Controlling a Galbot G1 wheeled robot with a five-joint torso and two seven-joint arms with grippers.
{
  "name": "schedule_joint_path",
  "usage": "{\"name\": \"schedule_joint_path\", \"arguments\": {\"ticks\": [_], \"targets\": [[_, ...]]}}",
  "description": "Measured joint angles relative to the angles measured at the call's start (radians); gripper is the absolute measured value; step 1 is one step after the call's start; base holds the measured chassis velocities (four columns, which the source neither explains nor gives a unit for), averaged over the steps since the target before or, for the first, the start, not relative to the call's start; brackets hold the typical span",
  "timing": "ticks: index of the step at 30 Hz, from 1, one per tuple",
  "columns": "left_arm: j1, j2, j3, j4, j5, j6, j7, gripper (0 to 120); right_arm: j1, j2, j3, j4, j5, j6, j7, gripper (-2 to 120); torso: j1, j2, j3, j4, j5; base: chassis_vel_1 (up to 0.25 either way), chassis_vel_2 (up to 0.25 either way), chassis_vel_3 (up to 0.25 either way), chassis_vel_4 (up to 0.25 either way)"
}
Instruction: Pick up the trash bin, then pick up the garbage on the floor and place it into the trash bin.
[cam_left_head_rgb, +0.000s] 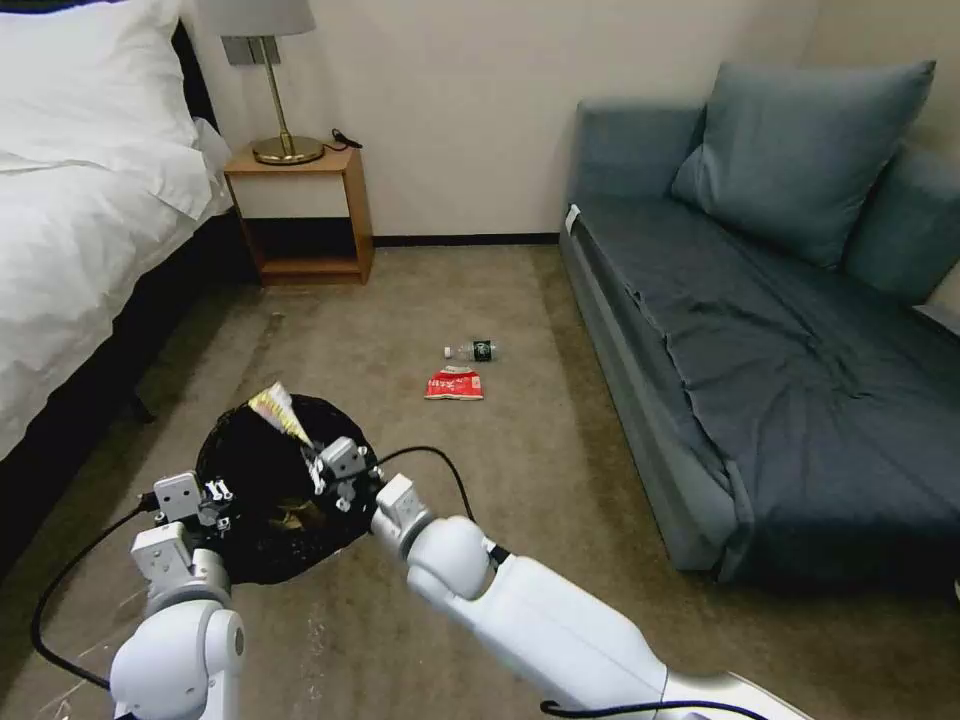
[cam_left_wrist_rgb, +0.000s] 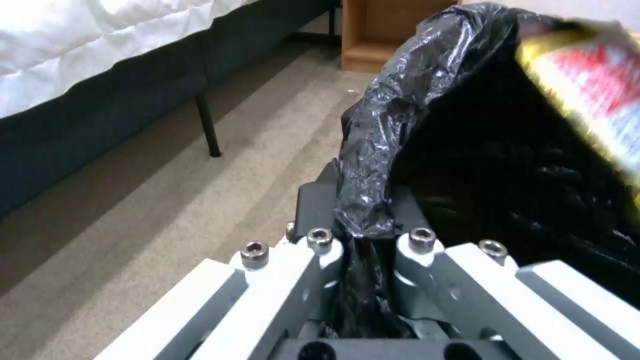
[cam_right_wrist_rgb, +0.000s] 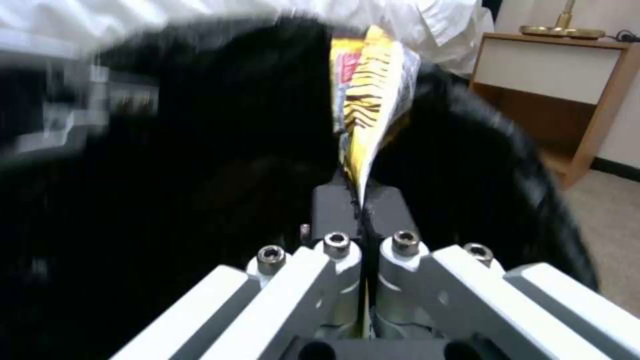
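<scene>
The right gripper (cam_right_wrist_rgb: 363, 210) pinches the lower end of the yellow wrapper (cam_right_wrist_rgb: 370, 95), its fingers pressed together on it, holding it upright over the mouth of the trash bin (cam_left_head_rgb: 270, 490). The left gripper (cam_left_wrist_rgb: 363, 225) is clamped on a fold of the black bag (cam_left_wrist_rgb: 400, 110) at the bin's left edge. Further out on the floor (cam_left_head_rgb: 400, 310), well apart from the bin, lie the clear bottle (cam_left_head_rgb: 472, 350) and, just beside it, the red-white packet (cam_left_head_rgb: 455, 384), between the bed (cam_left_head_rgb: 80, 200) and the sofa (cam_left_head_rgb: 780, 330)
</scene>
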Motion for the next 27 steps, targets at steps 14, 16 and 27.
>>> {"name": "schedule_joint_path", "arguments": {"ticks": [14, 16, 27], "targets": [[-0.005, 0.003, -0.006, 0.01, -0.004, -0.004, 0.003, 4, -0.038, -0.004, 0.011, -0.012, -0.058, 0.022, -0.02, 42, 0.0, 0.0, 0.0, 0.0, 0.0, 0.0, 0.0, 0.0, 0.0], [-0.005, 0.002, -0.005, 0.01, -0.004, -0.004, 0.003, 4, -0.041, -0.006, 0.013, -0.009, -0.058, 0.022, -0.021, 45, 0.0, 0.0, 0.0, 0.0001, 0.0, 0.0, 0.0, 0.0, 0.0], [-0.013, 0.012, -0.004, 0.019, -0.005, -0.004, 0.006, 4, -0.046, -0.053, 0.136, 0.124, -0.017, 0.001, 0.014, 82, 0.0, 0.0, 0.0, 0.0001, 0.0001, 0.0, 0.0, 0.0, 0.0]]}}
